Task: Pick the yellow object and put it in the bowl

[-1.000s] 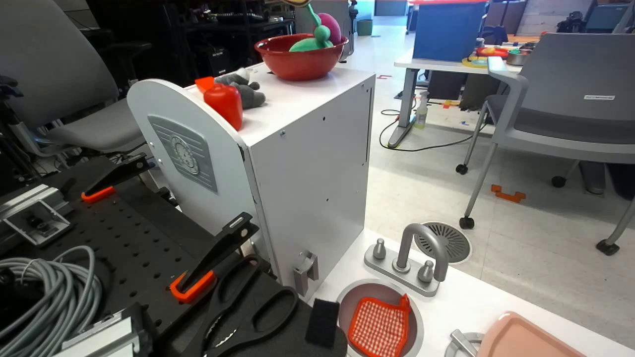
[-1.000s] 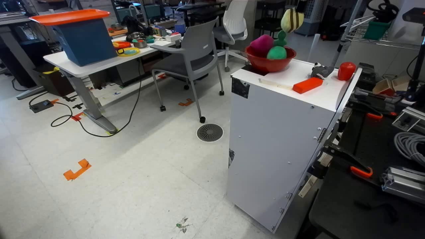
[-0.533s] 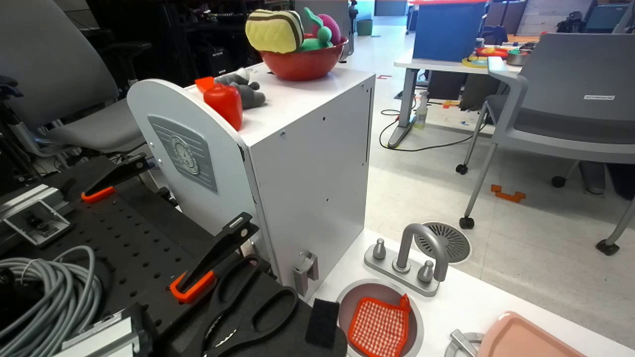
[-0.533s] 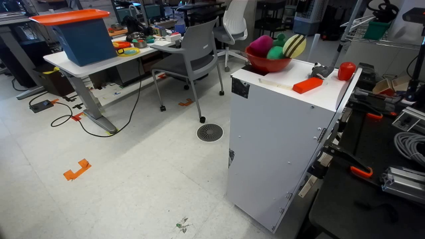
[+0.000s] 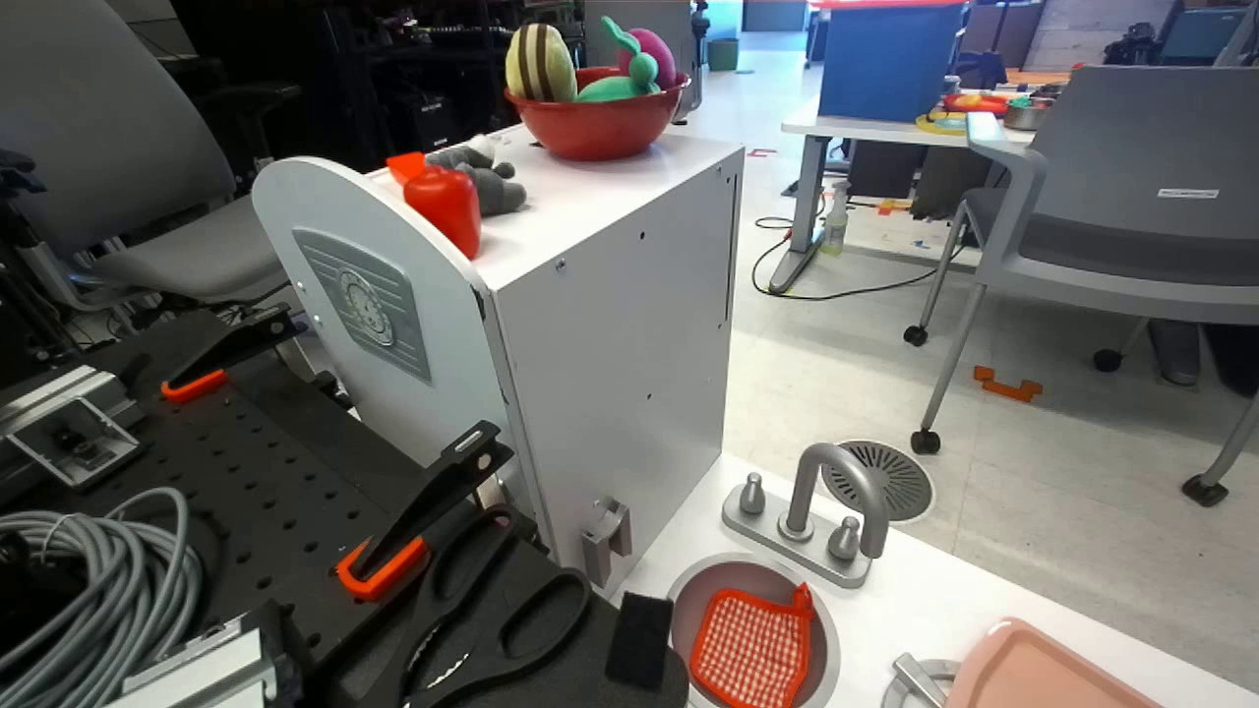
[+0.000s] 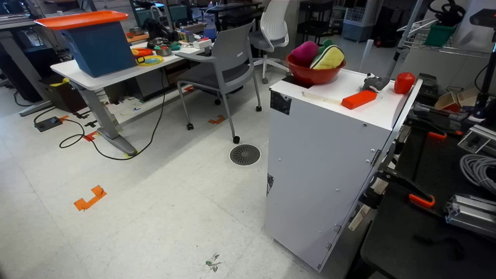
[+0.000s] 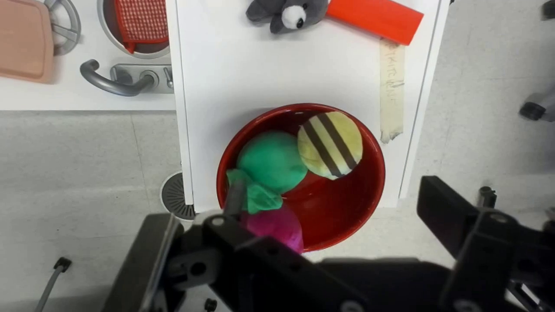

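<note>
Yellow cloth, by the look of it, with two dark stripes on its upper face: that is the yellow object (image 7: 330,145), and it sits inside the glossy red bowl (image 7: 338,212), close to the rim on the side toward the grey soft toy (image 7: 286,13). In the wrist view it lies right beside the green toy (image 7: 273,162), apparently touching it, while a magenta toy (image 7: 282,225) shares the bowl, partly covered by the jaws. In both exterior views it rises above the rim, so I take it to be leaning there rather than lying flat on the bottom. Those jaws stand wide apart with nothing clamped between them. To my mind the picking up and the putting in are both done; all that seems left is to back the jaws away and let the thing settle. Whether it is quite at rest I can't tell. Should it roll, the one risk I see is a tumble over that side of the rim onto the white cabinet (image 6: 310,139), where the red block (image 6: 359,99) and the red pepper (image 6: 404,83) lie apart from the bowl; neither is asked for.
</note>
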Motion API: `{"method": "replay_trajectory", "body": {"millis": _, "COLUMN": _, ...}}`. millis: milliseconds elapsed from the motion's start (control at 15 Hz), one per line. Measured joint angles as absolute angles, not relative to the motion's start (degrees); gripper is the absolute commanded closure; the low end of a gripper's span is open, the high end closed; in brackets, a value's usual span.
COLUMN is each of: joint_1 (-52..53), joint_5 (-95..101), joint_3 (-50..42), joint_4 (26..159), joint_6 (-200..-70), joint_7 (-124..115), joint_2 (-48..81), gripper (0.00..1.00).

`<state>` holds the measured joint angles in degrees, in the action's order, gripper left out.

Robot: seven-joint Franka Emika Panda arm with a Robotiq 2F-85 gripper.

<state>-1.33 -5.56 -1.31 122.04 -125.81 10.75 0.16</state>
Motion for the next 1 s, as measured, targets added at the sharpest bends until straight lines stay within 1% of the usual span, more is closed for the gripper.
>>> {"method": "replay_trajectory", "body": {"millis": 467, "joint_1": -1.4, "joint_5": -5.6, "joint_3": -1.6, "joint_4": 124.3, "joint_6": -124.9, "joint_7": 6.1, "joint_2": -1.1, "gripper": 0.0}}
{"method": "replay_trajectory", "body": {"millis": 1000, "joint_1": -1.4, "joint_5": -5.7, "joint_3": -1.6, "joint_4": 131.6, "joint_6": -118.7, "joint_7": -3.3, "joint_2": -9.1, "gripper": 0.0}}
